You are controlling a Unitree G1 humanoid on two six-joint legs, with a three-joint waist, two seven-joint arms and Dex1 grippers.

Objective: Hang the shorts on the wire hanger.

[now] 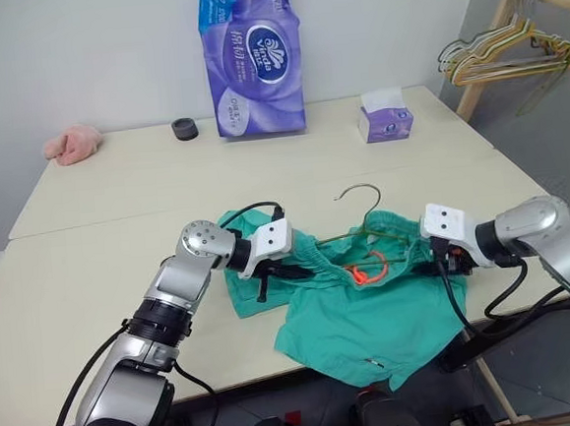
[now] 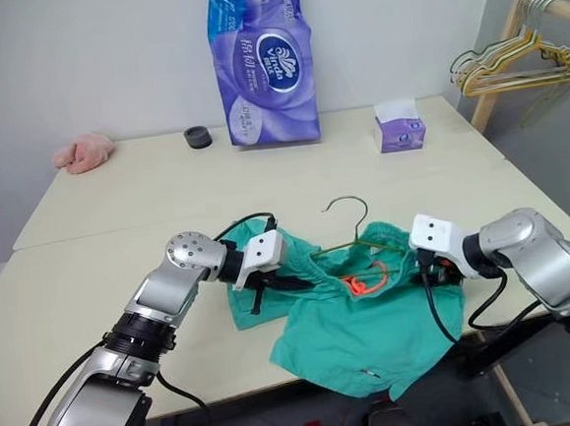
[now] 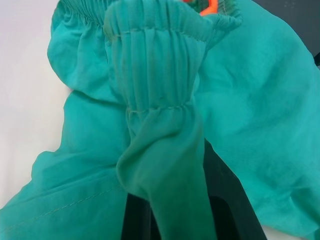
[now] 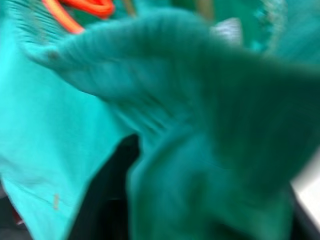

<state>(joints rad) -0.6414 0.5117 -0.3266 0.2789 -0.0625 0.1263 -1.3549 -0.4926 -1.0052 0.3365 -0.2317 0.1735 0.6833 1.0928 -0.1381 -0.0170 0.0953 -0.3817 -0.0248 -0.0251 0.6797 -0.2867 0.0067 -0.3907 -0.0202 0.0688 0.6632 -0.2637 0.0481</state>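
purple tissue pack point(image 1: 251, 53), tissue box point(image 1: 386, 116), pink cloth point(image 1: 72, 143), black roll point(image 1: 186, 129)

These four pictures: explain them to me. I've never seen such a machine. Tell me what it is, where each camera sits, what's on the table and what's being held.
It is a humanoid robot with two arms, each ending in a two-fingered gripper. The two wide pictures come from cameras in its head, looking down over a pale table. The two close-ups come from cameras on its wrists, looking along the fingers.

On the table lie green shorts with a wire hanger partly tucked into the waistband. Further back are a purple tissue pack, a small tissue box, a black ring and a pink cloth.

The left gripper is shut on the shorts' waistband. The right gripper is at the other end of the waistband; its grip is unclear.
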